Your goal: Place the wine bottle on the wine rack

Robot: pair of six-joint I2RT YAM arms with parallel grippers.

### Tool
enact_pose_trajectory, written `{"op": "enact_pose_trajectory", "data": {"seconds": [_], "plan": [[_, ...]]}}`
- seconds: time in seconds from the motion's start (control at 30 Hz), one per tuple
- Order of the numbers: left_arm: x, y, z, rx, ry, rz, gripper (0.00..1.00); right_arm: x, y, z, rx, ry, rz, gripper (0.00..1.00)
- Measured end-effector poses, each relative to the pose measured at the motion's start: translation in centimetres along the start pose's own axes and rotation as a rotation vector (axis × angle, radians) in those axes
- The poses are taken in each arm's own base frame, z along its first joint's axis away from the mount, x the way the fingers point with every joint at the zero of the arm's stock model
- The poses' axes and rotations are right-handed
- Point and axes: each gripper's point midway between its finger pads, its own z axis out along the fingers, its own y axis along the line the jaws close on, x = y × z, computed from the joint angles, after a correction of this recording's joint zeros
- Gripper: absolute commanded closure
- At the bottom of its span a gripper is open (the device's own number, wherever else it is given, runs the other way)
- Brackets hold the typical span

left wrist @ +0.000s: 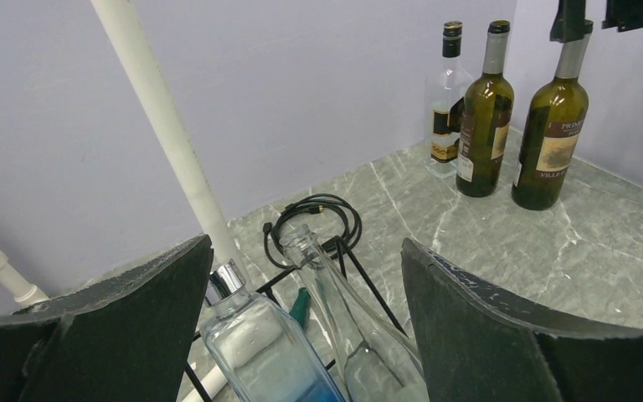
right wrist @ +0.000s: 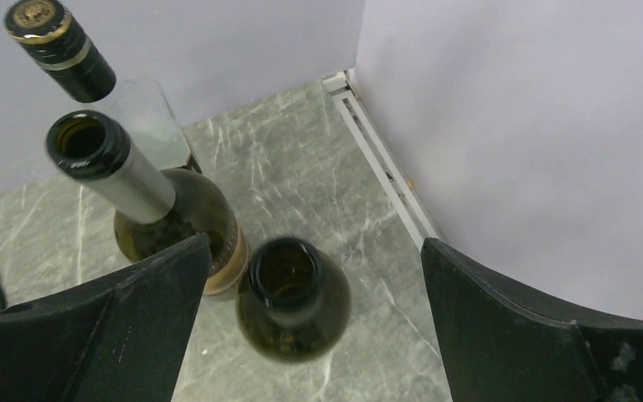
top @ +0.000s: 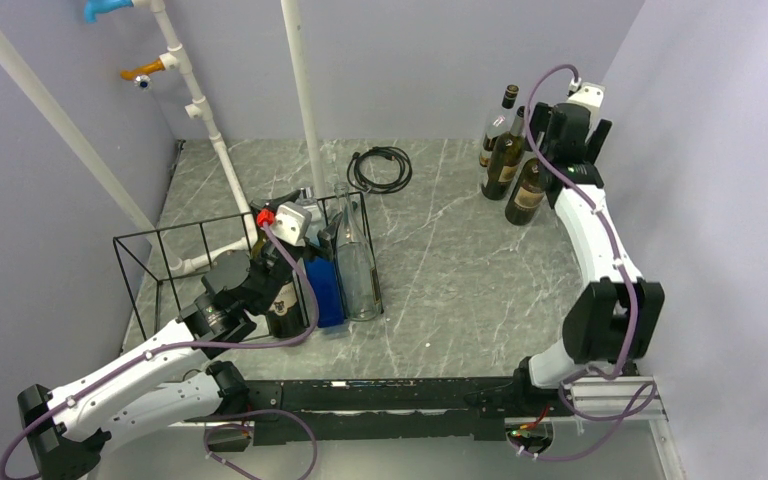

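Right fingers point(right wrist: 92, 335) gape wide either side of the wine bottle point(right wrist: 291, 293), untouching, its base on the table, far from the rack point(top: 185, 226). Left fingers point(left wrist: 117, 327), spread and empty, hang over bottles point(left wrist: 259, 352) cropped below

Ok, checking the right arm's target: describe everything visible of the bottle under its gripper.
The wine bottle is dark green glass, uncorked, grey foil on the neck, cream label. It stands upright on the marble table by the right wall, two other bottles behind it. The open right gripper hangs over it, fingers either side, not touching.
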Motion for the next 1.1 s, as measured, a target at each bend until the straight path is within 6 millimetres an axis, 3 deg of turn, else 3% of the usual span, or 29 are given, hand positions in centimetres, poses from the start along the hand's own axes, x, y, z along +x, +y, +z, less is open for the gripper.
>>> {"op": "enact_pose_trajectory", "data": {"seconds": [0.2, 0.33, 0.53, 0.73, 0.83, 0.9, 1.0, 1.1], "plan": [[0.0, 0.1, 0.0, -0.005, -0.005, 0.007, 0.12, 2.8, 1.8, 3.3, -0.038, 0.098, -0.017, 0.02], [0.0, 0.1, 0.0, -0.005, -0.005, 0.016, 0.12, 4.5, 2.1, 3.7, -0.039, 0.145, -0.016, 0.19], [-0.1, 0.2, 0.0, -0.007, -0.009, 0.019, 0.12, 4.8, 2.0, 3.8, -0.037, 0.156, -0.017, 0.32], [0.0, 0.2, 0.0, -0.006, -0.008, 0.020, 0.12, 6.7, 2.1, 3.7, -0.050, 0.188, -0.019, 0.56], [0.0, 0.2, 0.0, -0.006, -0.009, 0.020, 0.12, 6.1, 2.2, 3.8, -0.058, 0.169, -0.004, 0.79], [0.0, 0.2, 0.0, -0.006, -0.008, 0.020, 0.12, 5.9, 2.4, 3.7, -0.070, 0.164, 0.010, 0.89], [0.0, 0.2, 0.0, -0.008, -0.007, 0.021, 0.12, 6.0, 2.4, 3.5, -0.077, 0.172, 0.026, 1.00], [0.1, 0.2, 0.1, -0.010, -0.005, 0.021, 0.12, 6.3, 2.5, 2.5, -0.104, 0.187, 0.040, 1.00]]}}
